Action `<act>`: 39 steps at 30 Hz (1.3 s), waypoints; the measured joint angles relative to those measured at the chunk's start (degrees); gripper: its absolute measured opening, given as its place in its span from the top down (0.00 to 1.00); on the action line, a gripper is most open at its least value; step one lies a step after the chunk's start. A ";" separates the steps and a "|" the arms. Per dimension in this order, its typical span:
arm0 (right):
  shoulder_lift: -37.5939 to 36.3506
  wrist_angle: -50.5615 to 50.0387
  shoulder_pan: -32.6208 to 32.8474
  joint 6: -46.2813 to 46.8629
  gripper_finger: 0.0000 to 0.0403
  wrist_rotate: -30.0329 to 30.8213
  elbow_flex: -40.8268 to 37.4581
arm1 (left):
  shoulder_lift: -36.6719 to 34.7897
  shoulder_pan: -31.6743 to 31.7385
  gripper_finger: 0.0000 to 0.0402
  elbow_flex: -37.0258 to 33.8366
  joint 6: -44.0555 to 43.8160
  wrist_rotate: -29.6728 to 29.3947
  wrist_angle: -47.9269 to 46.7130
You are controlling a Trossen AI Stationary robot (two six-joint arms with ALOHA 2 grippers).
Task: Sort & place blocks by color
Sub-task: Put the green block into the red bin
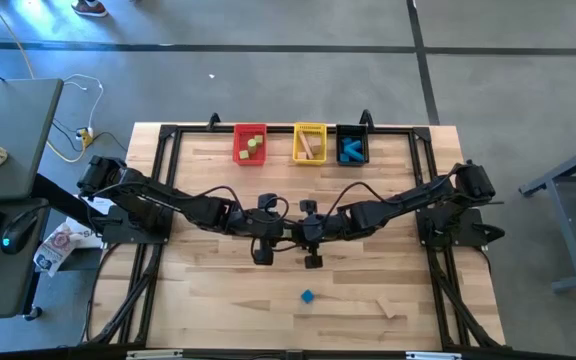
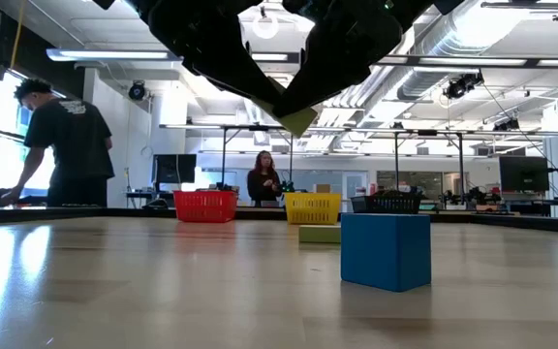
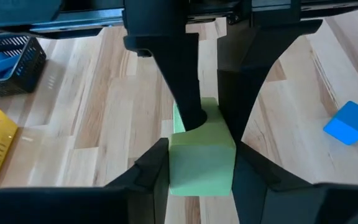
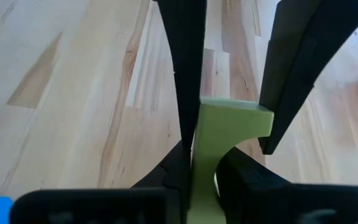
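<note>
We find both arms meeting over the middle of the wooden table (image 1: 208,300), raised above its surface. The left gripper (image 3: 199,165) has its two dark fingers pressed against the sides of a light green block (image 3: 201,155), and the right gripper (image 4: 204,177) has its fingers drawn in tight on the same block — each wrist view shows the other arm's fingers pinching the far end of it. In the low view the green block hangs in the air between the dark gripper bodies, tilted. A blue cube (image 1: 308,296) sits alone on the table nearer the front edge, and a tan bar (image 1: 392,311) lies to its right. Along the far edge stand three bins side by side: a red bin (image 1: 238,143) holding green blocks, a yellow bin (image 1: 309,128) holding a tan block, and a black bin (image 1: 353,130) holding blue blocks.
</note>
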 joint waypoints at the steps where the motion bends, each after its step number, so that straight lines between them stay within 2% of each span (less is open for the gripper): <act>1: 0.00 -0.09 0.00 0.26 0.89 -0.02 0.00 | 0.00 0.02 0.74 0.00 0.08 0.33 0.00; 11: 0.00 -0.87 0.35 1.95 0.82 -0.04 0.00 | 0.04 0.02 0.73 0.02 0.24 0.22 -0.52; 17: -0.02 -1.65 0.66 2.63 0.71 0.21 0.00 | 0.04 0.02 0.74 0.02 0.87 0.09 -1.83; 24: -0.11 -4.54 0.52 9.09 0.59 2.57 0.18 | 0.07 0.71 0.73 0.02 2.71 -6.80 -5.52; 30: -0.07 -11.03 0.82 18.76 0.59 -4.90 -0.05 | 0.07 5.79 0.73 0.04 2.81 -12.61 -7.90; 39: -0.04 -19.72 3.36 28.79 0.59 -5.97 -0.02 | 0.07 16.27 0.73 0.04 1.92 -15.08 -9.35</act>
